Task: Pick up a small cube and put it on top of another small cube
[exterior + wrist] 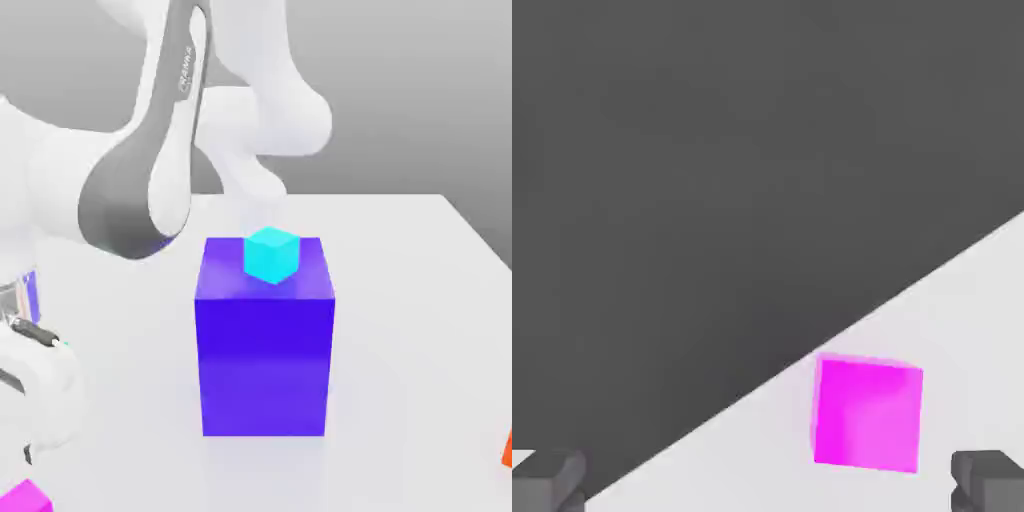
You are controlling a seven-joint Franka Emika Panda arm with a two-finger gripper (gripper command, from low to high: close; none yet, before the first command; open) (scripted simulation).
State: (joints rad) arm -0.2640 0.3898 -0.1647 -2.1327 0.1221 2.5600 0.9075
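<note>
Grey, featureless backdrop behind a white counter (420,260). Landmark: the big blue-purple block (265,345) standing mid-counter, with a small cyan cube (272,254) on its top face, toward the back edge.

The magenta cube (868,414) lies on the counter well apart from the block, at the corner toward the exterior view's lower left, where a sliver of it (28,497) shows. A scrap of orange cube (507,450) sits well off the block toward the exterior view's right. I could not place the green cube, the stacking target.

The arm reaches down on the exterior view's left of the block. In the hand view the claw (768,480) stands wide open, holding nothing; two dark fingertips (547,480) flank the scene, and the magenta cube sits between them but nearer one finger, so it is not centred.

Step in hand, as I judge it: approach to the pick; nothing grasped yet. The next move calls for centring the claw over the magenta cube, squaring to its faces (it looks slightly skewed), descending until the fingers straddle it, then closing.

Writing: "FRANKA" runs along the arm link (187,68), with smaller lettering beside it that cannot be read.
</note>
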